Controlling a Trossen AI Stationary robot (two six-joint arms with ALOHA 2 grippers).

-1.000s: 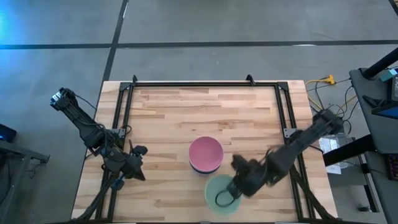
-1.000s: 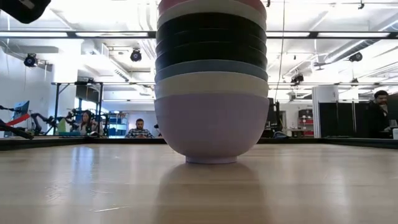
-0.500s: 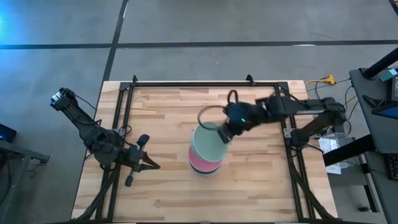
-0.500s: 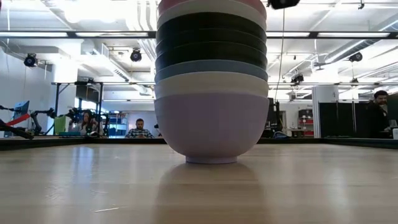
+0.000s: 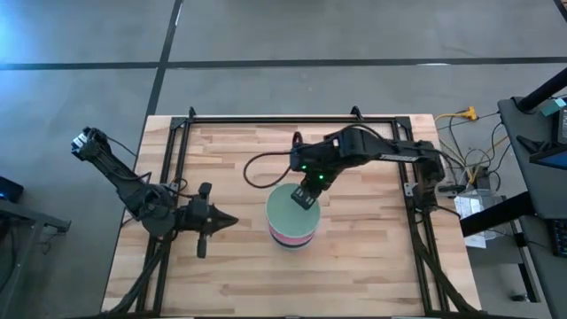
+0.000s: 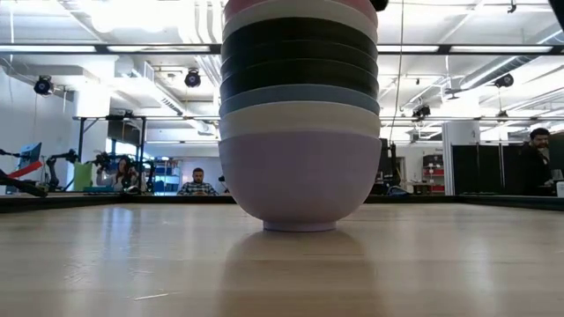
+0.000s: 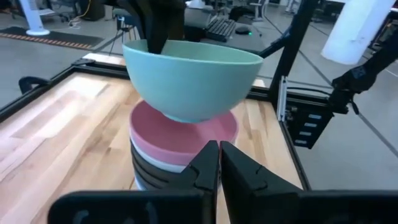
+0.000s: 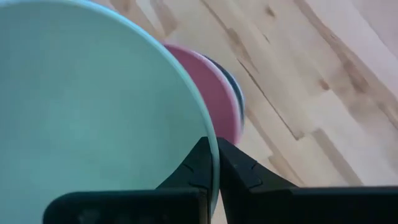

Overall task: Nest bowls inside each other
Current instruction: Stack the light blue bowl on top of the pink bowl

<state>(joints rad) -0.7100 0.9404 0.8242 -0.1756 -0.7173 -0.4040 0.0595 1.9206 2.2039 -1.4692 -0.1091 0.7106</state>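
Observation:
A stack of nested bowls point(image 5: 292, 237) stands mid-table on its lavender bottom bowl point(image 6: 300, 176); white, blue and black bowls sit above it, and a pink bowl point(image 7: 186, 137) is on top. My right gripper point(image 5: 306, 197) is shut on the mint green bowl point(image 5: 288, 211), which it carries right over the stack. The mint bowl lies above the low view's top edge. My left gripper point(image 5: 232, 221) hovers shut to the left of the stack, pointing at it, with its fingertips point(image 7: 219, 152) together. My right gripper holds the mint green bowl by its rim point(image 8: 202, 121) on the far-right side, with one finger inside the bowl and one outside. The fingers point(image 7: 158, 25) come from above, pointing down. The bowl is lifted, mouth up and nearly level, with its base just over the pink bowl's hollow; whether the two touch I cannot tell.
A black metal frame point(image 5: 177, 159) runs along the table's left, far and right edges. Bare wood lies all around the stack. A cable point(image 5: 261, 168) loops off the right arm over the far half. People sit at desks in the room beyond point(image 6: 198, 183).
My right gripper has lifted the mint green bowl off the table near the near edge. It swung the bowl up and toward the far side, then over the stack. The arm now reaches in from the far right. My left gripper has moved right, toward the stack.

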